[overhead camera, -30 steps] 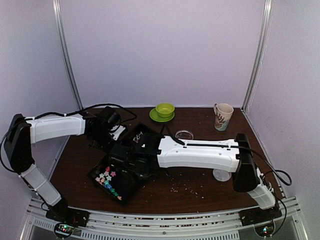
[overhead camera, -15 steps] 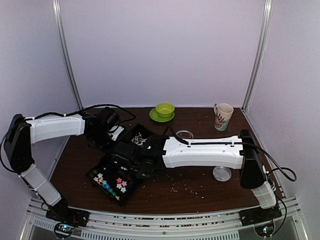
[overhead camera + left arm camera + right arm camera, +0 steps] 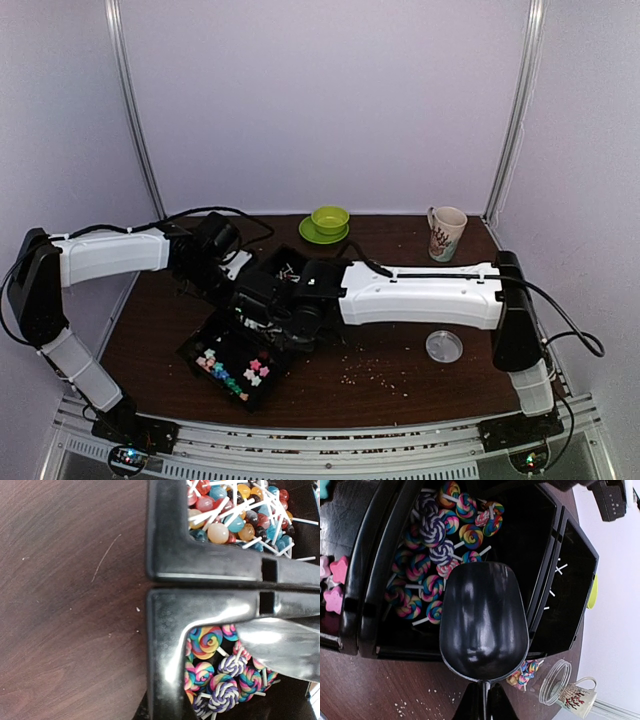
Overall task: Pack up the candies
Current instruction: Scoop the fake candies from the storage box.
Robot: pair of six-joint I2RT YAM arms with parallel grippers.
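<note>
The candies are small pastel stars in the near compartment of a black compartment tray; pink ones show at the left edge of the right wrist view. My right gripper is shut on the handle of a black scoop, fingers meeting at the bottom of its wrist view. The scoop is empty and hovers over the compartment of swirl lollipops. My left gripper is at the tray's far left edge; its fingers do not show clearly in the left wrist view.
Another compartment holds round lollipops. A few swirl lollipops lie in a clear jar. A jar lid, mug, green bowl on a saucer and pale crumbs are on the table.
My right arm has turned a little with the scoop, still over the lollipop compartment. The left arm has not moved.
</note>
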